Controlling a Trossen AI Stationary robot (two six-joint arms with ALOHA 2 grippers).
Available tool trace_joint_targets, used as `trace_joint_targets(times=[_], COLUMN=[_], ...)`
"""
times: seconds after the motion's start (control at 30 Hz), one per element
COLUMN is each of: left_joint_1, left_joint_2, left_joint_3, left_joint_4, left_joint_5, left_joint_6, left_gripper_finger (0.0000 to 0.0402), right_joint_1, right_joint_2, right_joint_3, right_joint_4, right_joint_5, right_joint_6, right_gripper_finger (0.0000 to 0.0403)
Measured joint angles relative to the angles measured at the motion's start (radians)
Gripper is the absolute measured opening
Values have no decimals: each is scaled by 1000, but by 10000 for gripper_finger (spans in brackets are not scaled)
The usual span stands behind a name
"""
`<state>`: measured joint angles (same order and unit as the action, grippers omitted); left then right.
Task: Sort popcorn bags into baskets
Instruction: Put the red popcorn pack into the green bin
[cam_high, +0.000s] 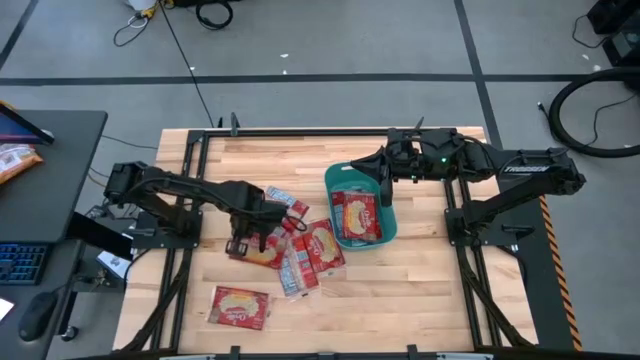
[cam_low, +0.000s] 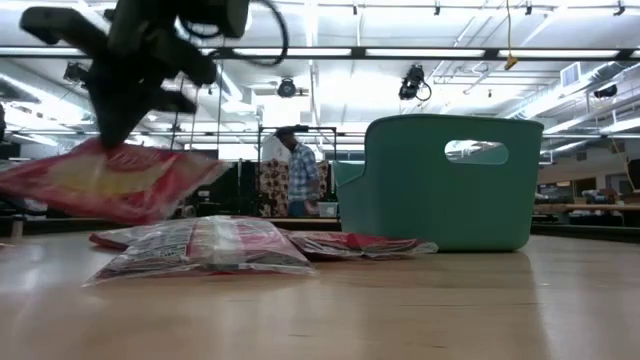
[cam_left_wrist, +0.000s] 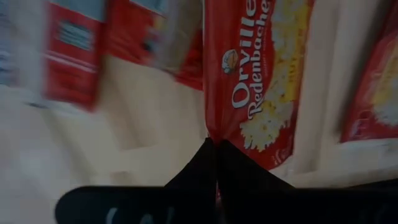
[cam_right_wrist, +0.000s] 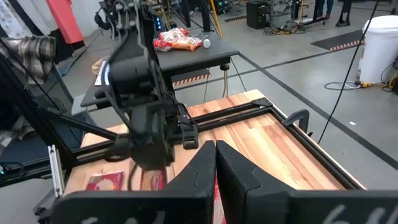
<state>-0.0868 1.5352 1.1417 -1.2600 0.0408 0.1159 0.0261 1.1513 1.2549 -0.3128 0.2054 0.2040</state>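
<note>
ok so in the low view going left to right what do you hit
the popcorn bag hanging from the left claw → the pile of bags lying on the table → a person far back in the room → the teal basket

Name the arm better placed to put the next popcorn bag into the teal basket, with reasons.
Left. The left gripper is shut on a popcorn bag, lifted off the table beside the pile. The right gripper hangs over the teal basket, apparently empty.
</note>
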Motion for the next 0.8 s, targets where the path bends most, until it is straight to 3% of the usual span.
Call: trace_joint_targets(times=[0.3, 0.47, 0.8], left_joint_1=[5, 5, 16], left_joint_2=[0, 0, 7], left_joint_3=[208, 236, 236], left_joint_4=[19, 228, 675], left_joint_5=[-232, -389, -553], left_joint_6=[159, 282, 615], left_gripper_finger=[5, 6, 7], right_joint_1=[-9, -10, -10], right_joint_2=[-54, -99, -158], right_joint_3=[0, 0, 0], right_joint_4=[-26, -48, -62], right_joint_5=[11, 79, 142], right_joint_6=[-14, -33, -17], right_gripper_finger=[18, 18, 18])
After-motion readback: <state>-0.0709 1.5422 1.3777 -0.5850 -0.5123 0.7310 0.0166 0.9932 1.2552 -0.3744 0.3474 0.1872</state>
